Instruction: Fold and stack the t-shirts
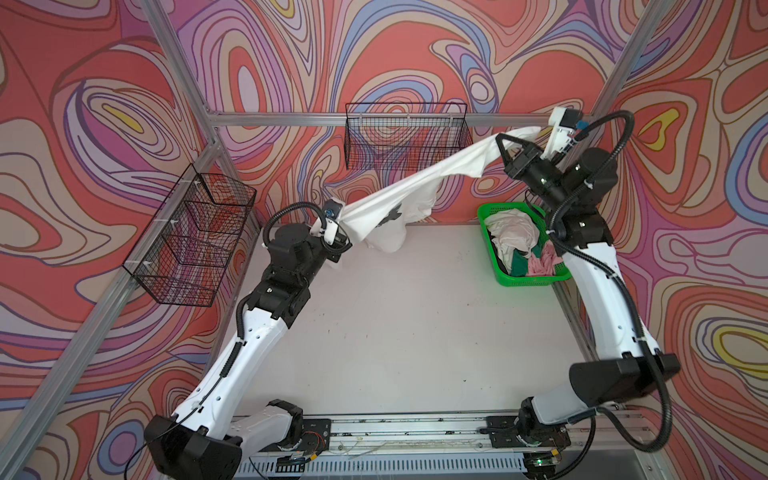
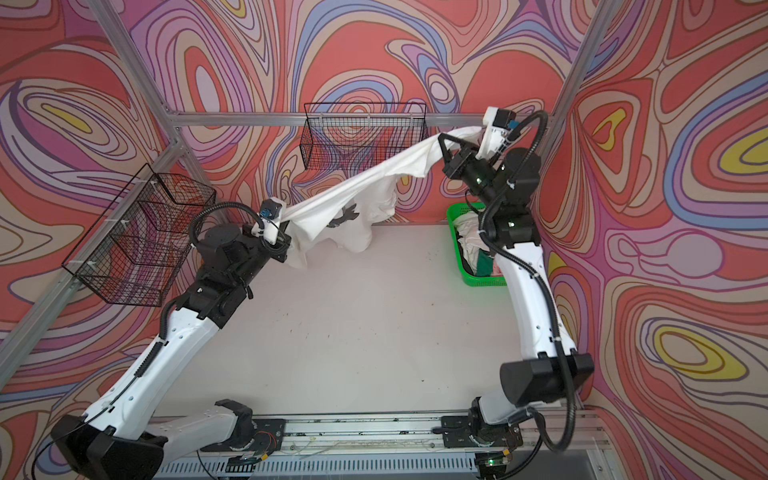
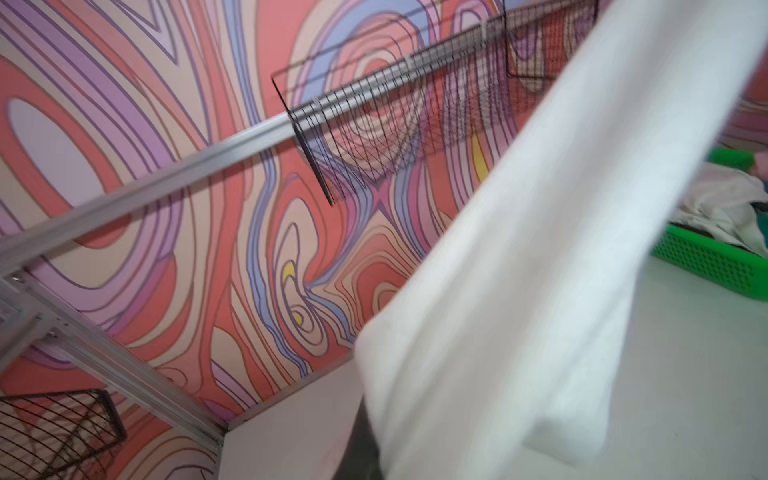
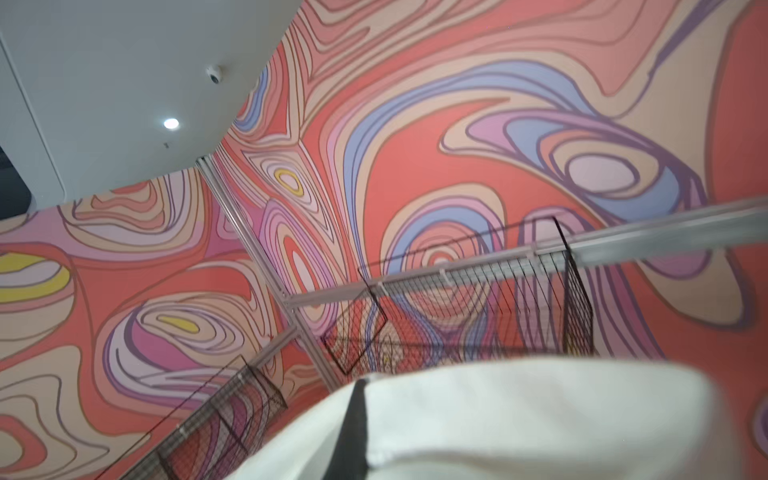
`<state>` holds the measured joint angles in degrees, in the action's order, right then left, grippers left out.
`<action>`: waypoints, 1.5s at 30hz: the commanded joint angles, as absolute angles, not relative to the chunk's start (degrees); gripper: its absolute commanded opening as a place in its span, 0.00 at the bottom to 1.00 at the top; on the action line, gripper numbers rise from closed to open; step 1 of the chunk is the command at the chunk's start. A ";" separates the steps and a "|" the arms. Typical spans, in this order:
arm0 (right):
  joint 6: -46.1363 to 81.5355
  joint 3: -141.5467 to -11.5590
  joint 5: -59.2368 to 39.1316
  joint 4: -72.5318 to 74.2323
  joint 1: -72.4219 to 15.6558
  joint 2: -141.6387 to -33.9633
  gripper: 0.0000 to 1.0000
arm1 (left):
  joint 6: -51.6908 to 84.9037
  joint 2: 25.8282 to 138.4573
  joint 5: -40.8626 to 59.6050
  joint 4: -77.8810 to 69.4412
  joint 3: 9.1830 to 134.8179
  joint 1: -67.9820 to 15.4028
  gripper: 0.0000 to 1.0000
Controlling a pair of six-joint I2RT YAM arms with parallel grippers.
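- Although its jaws were hidden behind cloth, the left gripper was closed on one end of the white t-shirt, well above the worktop's far-left part.
- The right gripper was clamped shut on the opposite end, raised high above the far-right corner, with cloth draped over its black fingers.
- Between them the shirt ran as a taut, slanting band along the far edge, rising from left to right. Its loose body with the black print sagged in a bunch and hung clear above the worktop near the middle of that edge.
- The other t-shirts, white, dark green and pink, lay heaped in the green basket at the far-right corner, none folded yet.
- Risk, as I judged it: the stretch was hard, so further pulling apart could drag a hem out of a grip and drop the shirt crumpled.
- The high end passed close before the back wire basket; swinging it toward the wall could snag cloth on the wire.
- The bunched middle might land twisted if lowered without spreading.
- The right arm stood just beside the green basket, so a careless descent could nudge it.
- Open room: the worktop's centre and near edge were bare, enough for laying the shirt flat; the side wire basket hung clear beyond the left edge.
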<state>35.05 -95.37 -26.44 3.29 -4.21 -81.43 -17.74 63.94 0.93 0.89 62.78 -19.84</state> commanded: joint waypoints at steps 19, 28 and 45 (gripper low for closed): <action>40.21 -49.22 -9.23 3.40 -2.60 -55.61 0.00 | 31.73 65.38 -9.72 6.05 36.96 -41.82 1.00; 42.13 -52.24 -11.13 4.08 -2.55 -59.42 0.00 | 59.67 44.28 -11.76 10.21 25.92 -54.53 1.00; 44.15 -54.06 -13.43 4.09 -2.64 -61.15 0.00 | 78.54 73.61 -25.55 -4.45 28.74 -67.95 0.87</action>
<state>43.20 -52.71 -12.47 2.74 -2.96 -61.14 78.22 70.83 -20.38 -2.76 24.18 -67.99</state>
